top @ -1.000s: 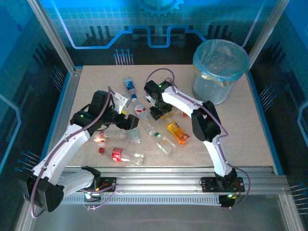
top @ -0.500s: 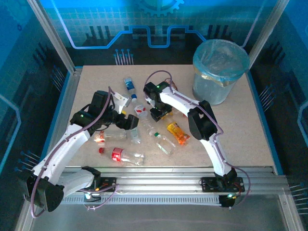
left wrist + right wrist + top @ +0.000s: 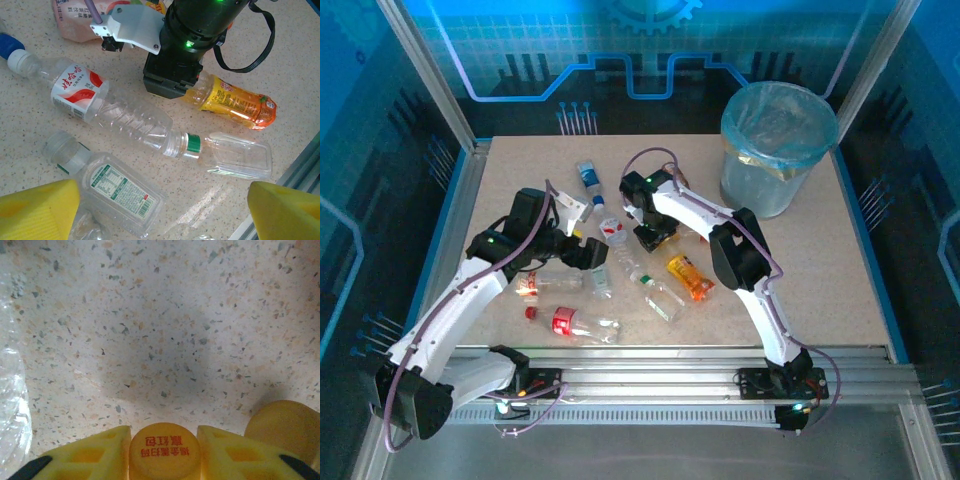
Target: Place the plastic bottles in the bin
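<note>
- At the tabletop's [image 3: 820, 270] middle, the right end effector [image 3: 164, 440] pinches the orange bottle's [image 3: 235, 102] yellow cap [image 3: 165, 456].
- The left end effector [image 3: 162, 212] hangs spread above a white-labelled bottle [image 3: 120, 192].

Speckled beige table [image 3: 840, 280] w/ alu frame post [image 3: 430, 80], blue backdrop [image 3: 570, 50].

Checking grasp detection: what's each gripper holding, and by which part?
The right gripper pinches the orange bottle by its cap; the left gripper is open, holding nothing.

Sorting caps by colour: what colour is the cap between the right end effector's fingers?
Yellow-orange cap with red print; right wrist view.
</note>
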